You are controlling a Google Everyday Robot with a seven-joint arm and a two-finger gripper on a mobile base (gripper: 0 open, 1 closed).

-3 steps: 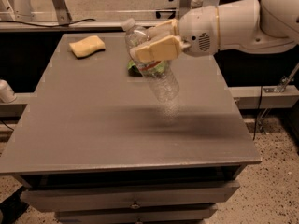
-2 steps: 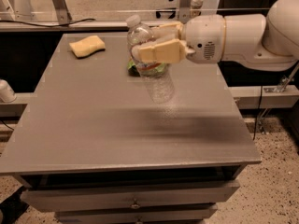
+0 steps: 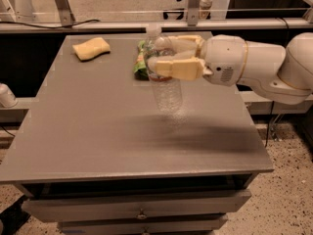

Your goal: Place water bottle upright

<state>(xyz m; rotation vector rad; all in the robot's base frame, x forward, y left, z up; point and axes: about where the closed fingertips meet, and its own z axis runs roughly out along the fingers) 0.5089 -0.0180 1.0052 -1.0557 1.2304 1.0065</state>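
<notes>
The water bottle (image 3: 166, 92) is a clear ribbed plastic bottle with a white cap at the top. It stands nearly upright with its base at or just above the grey table (image 3: 98, 131). My gripper (image 3: 159, 54) reaches in from the right and is shut on the bottle's upper part, one cream finger (image 3: 176, 68) in front of it and one behind. The bottle's label band shows just below the finger.
A green snack bag (image 3: 141, 62) lies on the table just behind and left of the bottle. A yellow sponge (image 3: 91, 48) lies at the table's far left. Drawers sit under the table's front edge. A rail runs behind the table.
The gripper has turned the bottle from tilted to nearly upright. The arm has shifted slightly right.
</notes>
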